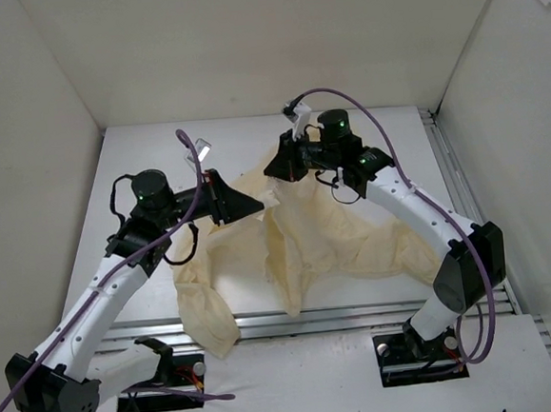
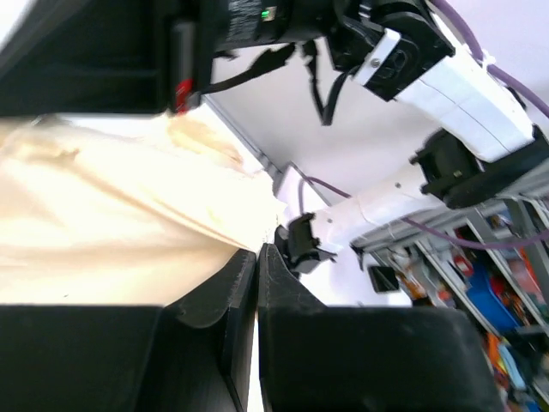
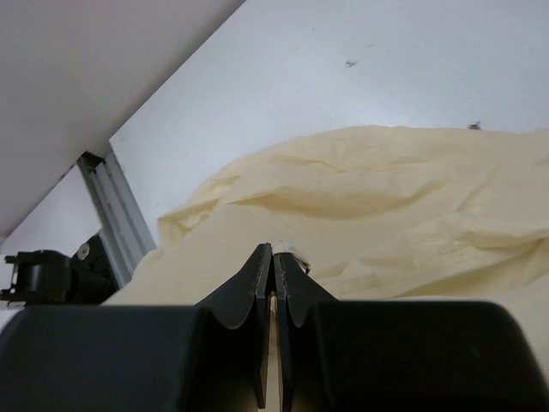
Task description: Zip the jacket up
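Both arms bend at the elbow and reach inward over the desk [image 1: 147, 154]. The left pincer [image 1: 259, 205] and the right pincer [image 1: 272, 171] each clamp the jacket [image 1: 307, 246].

A flat white matte table top [image 1: 148, 168] sits boxed in by plain white panel walls [image 1: 263, 45] under even light. A ribbed silver metal rail [image 1: 342, 317] borders its near edge; blurred cluttered shelving [image 2: 489, 292] stands outside

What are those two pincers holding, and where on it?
Both grip the jacket: left pincer a taut cloth edge, right pincer a raised fold.
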Controlling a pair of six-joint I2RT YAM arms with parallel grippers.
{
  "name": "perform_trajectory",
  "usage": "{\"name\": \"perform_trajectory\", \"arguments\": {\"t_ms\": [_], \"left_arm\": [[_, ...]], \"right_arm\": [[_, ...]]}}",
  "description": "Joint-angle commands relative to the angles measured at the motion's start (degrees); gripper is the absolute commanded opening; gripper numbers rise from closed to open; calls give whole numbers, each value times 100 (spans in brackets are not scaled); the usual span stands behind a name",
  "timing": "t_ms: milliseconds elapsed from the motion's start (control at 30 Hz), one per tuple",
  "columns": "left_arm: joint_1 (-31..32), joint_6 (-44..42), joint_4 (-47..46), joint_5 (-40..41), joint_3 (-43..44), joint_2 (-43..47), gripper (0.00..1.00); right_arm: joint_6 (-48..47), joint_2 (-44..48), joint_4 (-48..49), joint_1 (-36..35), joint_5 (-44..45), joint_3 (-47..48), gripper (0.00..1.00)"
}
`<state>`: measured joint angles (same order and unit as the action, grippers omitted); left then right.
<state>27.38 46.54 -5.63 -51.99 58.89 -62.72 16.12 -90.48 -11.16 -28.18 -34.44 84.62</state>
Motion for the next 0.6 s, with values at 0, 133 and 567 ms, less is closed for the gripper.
{"name": "perform_trajectory", "arguments": {"t_ms": [0, 133, 567], "left_arm": [[-354, -338, 261, 83, 219, 391, 0], [-933, -532, 887, 390, 131, 541, 0], [-2578, -620, 1820, 1217, 193, 691, 0]], "right_arm": [[-214, 48, 281, 357, 428, 353, 0], [-250, 56, 281, 752, 517, 424, 0], [-320, 153, 281, 1807, 859, 679, 0]]}}
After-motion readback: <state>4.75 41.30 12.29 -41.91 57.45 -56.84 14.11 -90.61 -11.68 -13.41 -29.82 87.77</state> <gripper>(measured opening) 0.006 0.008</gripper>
